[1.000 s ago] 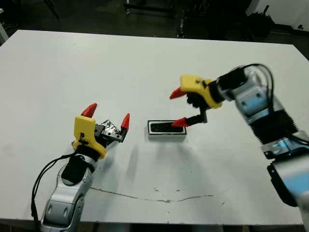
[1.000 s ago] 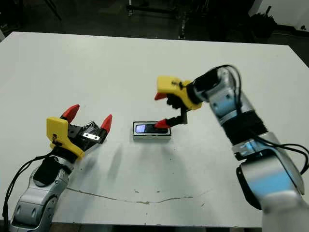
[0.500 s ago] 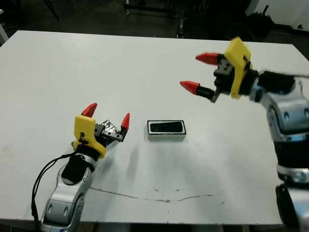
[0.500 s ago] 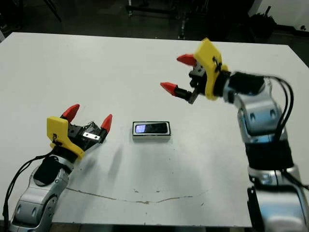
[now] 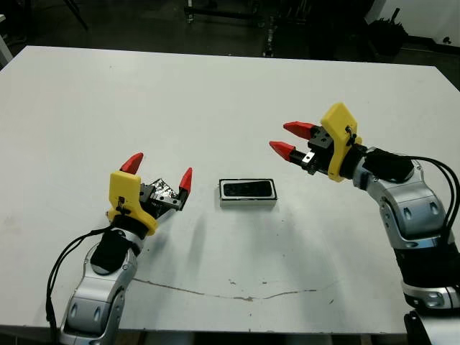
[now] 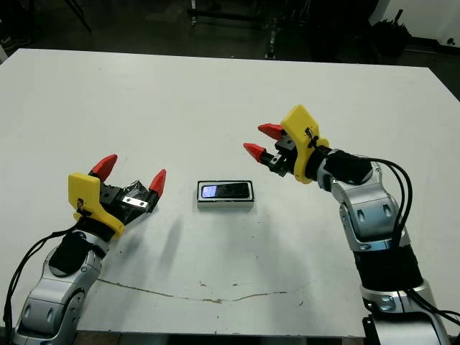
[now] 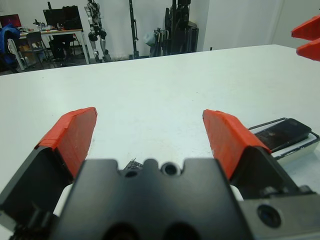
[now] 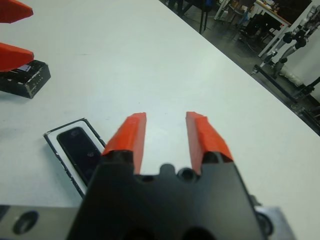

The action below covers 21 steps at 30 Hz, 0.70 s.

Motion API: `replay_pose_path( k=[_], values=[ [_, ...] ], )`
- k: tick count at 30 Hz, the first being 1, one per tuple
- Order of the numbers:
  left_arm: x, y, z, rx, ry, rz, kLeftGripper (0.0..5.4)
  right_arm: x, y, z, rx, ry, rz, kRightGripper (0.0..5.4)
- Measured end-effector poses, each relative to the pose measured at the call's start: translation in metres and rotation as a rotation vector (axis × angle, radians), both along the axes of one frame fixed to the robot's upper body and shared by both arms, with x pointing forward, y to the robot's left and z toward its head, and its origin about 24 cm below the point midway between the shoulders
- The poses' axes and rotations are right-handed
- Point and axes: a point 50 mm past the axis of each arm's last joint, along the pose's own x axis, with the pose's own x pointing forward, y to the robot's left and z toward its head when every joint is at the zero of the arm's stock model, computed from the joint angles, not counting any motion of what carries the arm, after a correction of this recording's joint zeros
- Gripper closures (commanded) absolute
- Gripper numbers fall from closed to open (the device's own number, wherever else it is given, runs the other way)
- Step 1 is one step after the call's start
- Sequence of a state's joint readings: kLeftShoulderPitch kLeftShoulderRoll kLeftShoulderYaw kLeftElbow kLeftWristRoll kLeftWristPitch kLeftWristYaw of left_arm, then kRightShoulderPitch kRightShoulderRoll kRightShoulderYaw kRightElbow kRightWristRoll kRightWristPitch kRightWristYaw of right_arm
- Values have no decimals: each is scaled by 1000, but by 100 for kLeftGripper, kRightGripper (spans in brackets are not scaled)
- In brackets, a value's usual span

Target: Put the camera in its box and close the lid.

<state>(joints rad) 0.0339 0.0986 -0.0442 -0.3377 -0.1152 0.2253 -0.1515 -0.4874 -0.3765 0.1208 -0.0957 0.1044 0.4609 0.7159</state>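
Note:
The box (image 5: 248,203), a small white-lined tray, lies at the table's middle with the black camera (image 5: 248,189) lying flat inside it. The camera in the box also shows in the right wrist view (image 8: 80,152). My right gripper (image 5: 285,139) hovers up and to the right of the box, open with a narrow gap and nothing between its fingers. My left gripper (image 5: 159,171) stands open to the left of the box. The shiny-topped lid (image 5: 162,195) lies on the table under its fingers, off the box.
A thin crack line (image 5: 237,295) runs across the table near the front edge. Dark stands and equipment (image 5: 230,14) sit beyond the far edge. Bare white tabletop surrounds the box.
My right gripper lifted away from the box, swung up to the right, then came back lower, its fingers now closer together. The left arm, lid and box stayed put.

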Motion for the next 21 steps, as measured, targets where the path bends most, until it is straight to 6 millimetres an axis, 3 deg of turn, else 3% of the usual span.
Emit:
replay_pose_path(
  k=[12,21],
  values=[
    [-1,0,0,-1,2,0,0,-6,12,-17,-31,39,13,534],
    [-1,0,-1,-2,4,0,0,-14,19,-38,-82,88,28,538]
  ],
)
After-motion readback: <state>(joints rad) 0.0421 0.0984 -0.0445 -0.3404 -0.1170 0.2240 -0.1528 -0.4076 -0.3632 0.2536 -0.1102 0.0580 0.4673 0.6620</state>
